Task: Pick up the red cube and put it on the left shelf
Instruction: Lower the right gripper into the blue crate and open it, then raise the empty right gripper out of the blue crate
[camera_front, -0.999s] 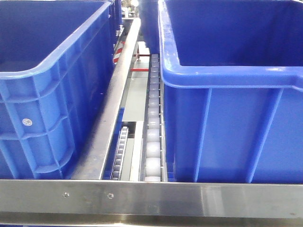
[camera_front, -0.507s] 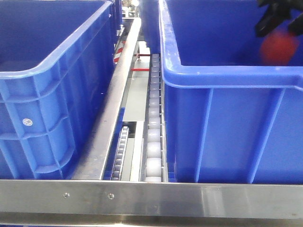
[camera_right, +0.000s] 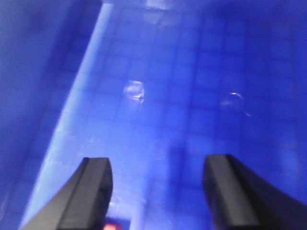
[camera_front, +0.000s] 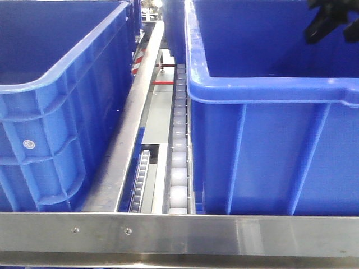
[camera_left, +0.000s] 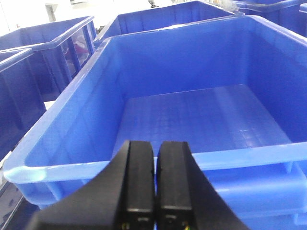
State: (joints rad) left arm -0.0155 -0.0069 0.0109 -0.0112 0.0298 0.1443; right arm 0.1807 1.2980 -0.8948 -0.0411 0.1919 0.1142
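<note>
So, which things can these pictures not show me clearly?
- Red cube: in the right wrist view only a blurred red sliver at the bottom edge, cut off, between the open right gripper fingers; whether it rests on the crate floor is unclear.
- Front view: the right crate's wall hides its floor; no cube is seen.
- Right gripper, front view: cut off at the corner.
- Left gripper: shut, empty.

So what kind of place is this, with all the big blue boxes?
Probably a warehouse or factory. Big blue crates sit on a steel rack with white rollers, and more crates stand behind.
</note>
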